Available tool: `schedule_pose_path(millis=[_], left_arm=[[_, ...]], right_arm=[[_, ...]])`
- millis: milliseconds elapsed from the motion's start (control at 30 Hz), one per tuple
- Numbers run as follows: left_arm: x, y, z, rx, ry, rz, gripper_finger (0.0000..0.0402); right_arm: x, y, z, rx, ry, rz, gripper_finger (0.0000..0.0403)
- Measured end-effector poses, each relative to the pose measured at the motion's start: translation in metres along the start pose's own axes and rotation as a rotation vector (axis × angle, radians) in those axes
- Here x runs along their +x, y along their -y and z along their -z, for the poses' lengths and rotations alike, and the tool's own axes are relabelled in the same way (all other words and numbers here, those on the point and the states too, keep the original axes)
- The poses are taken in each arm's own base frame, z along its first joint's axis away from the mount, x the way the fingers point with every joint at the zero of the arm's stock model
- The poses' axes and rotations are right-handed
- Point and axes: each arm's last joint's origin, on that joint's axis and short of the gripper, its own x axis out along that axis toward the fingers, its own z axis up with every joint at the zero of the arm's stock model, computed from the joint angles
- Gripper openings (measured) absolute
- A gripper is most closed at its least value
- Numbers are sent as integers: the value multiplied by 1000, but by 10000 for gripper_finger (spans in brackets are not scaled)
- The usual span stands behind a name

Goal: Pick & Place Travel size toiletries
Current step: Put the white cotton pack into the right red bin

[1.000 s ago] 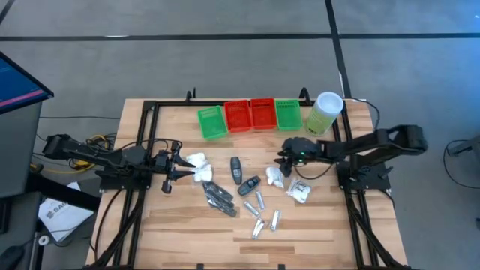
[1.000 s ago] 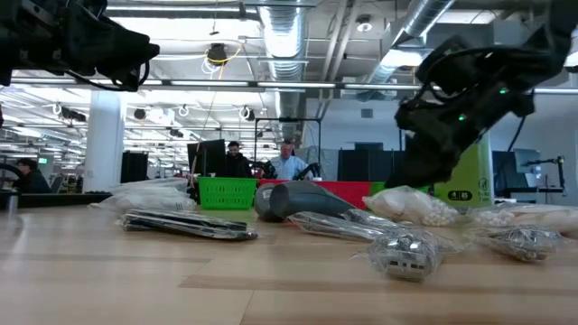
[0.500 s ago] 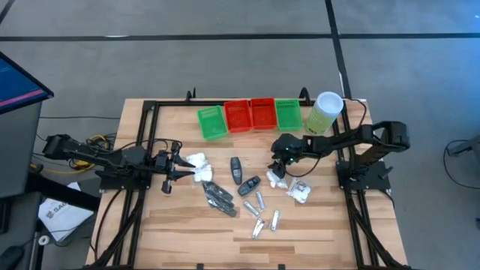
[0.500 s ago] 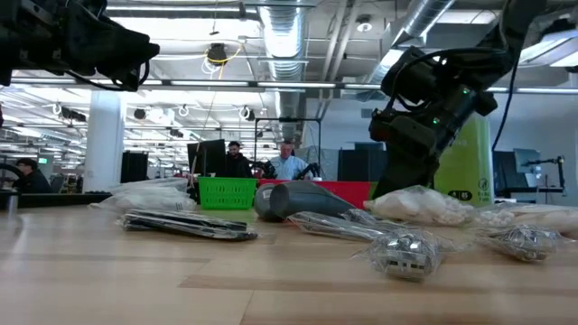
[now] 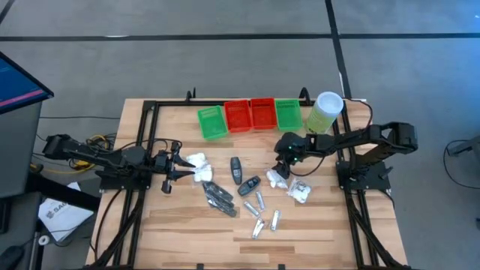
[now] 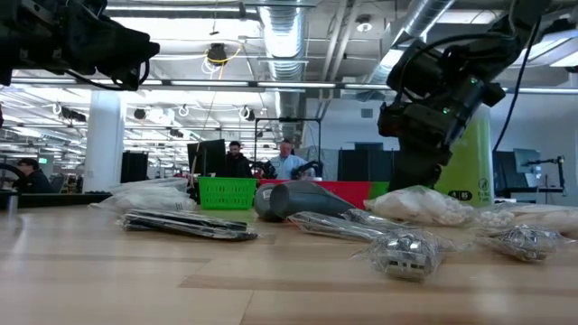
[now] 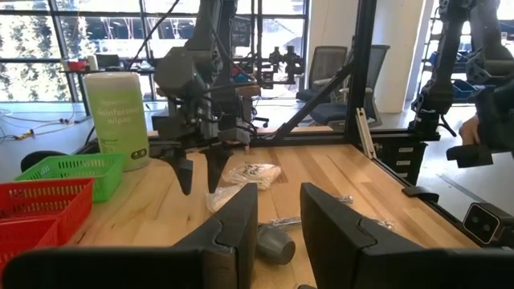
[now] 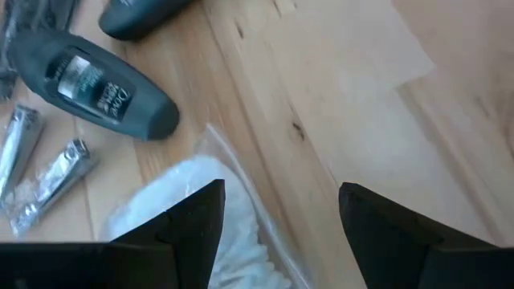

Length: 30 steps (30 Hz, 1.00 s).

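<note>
The toiletries lie loose on the wooden table. There are white soft packets (image 5: 196,159) (image 5: 276,178) (image 5: 300,192), two dark grey oval pieces (image 5: 236,170) (image 5: 249,185), black narrow pieces (image 5: 217,196) and several silver tubes (image 5: 259,201). My right gripper (image 5: 282,163) is open and slants down just above the middle white packet (image 8: 189,205). Its fingers (image 7: 185,172) stand apart with nothing between them. One oval piece (image 8: 96,84) lies just beyond the packet. My left gripper (image 5: 180,166) waits level at the table's left beside the left packets. It is partly open and empty (image 7: 277,217).
Two green trays (image 5: 212,122) (image 5: 288,113) and two red trays (image 5: 250,114) stand in a row at the far edge. A tall pale green cylinder (image 5: 324,112) stands at the far right. Black frame rails (image 5: 150,150) run along the table's sides. People sit in the room behind.
My right gripper has swung a little toward the table's left and tipped more steeply downward over the middle white packet. The packet lies where it was.
</note>
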Motion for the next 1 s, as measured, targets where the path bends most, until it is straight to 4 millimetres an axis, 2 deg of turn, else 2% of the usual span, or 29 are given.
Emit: schedule_pose_path(millis=[667,1000], left_arm=[[0,0,0,0,1,0,87],[0,0,0,0,1,0,87]], right_arm=[[0,-2,1,0,-20,-56,235],[2,-10,4,-29,-28,-65,235]])
